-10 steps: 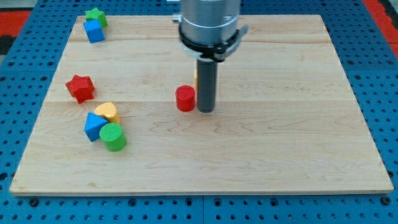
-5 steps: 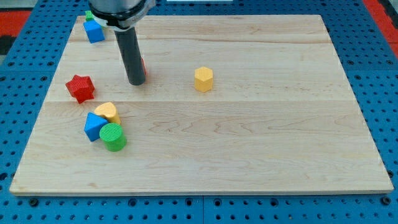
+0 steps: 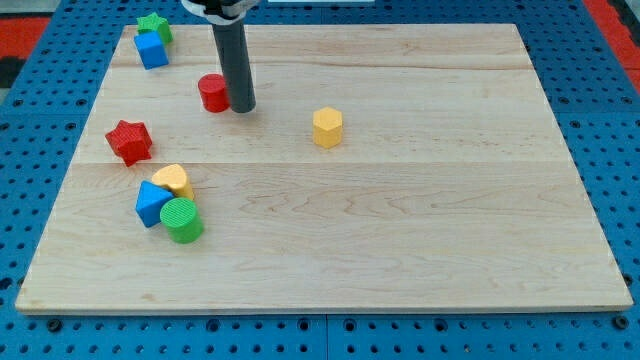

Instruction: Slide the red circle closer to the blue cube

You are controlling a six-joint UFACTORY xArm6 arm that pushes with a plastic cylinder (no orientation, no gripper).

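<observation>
The red circle (image 3: 212, 92) stands on the wooden board in the upper left part of the view. My tip (image 3: 241, 108) is right beside it, on its right side, touching or almost touching it. The blue cube (image 3: 152, 49) sits near the board's top left corner, up and to the left of the red circle, with a gap between them. A green star (image 3: 155, 25) sits just above the blue cube, touching it.
A yellow hexagon (image 3: 327, 127) stands right of my tip. A red star (image 3: 129, 141) lies at the left. Below it cluster a yellow block (image 3: 174, 180), a blue block (image 3: 151, 203) and a green cylinder (image 3: 182, 220). The board (image 3: 400, 230) lies on a blue pegboard.
The red circle has moved from the board's middle up and left toward the blue cube. My tip moved left with it, then slightly right and up, and now stands at the circle's right.
</observation>
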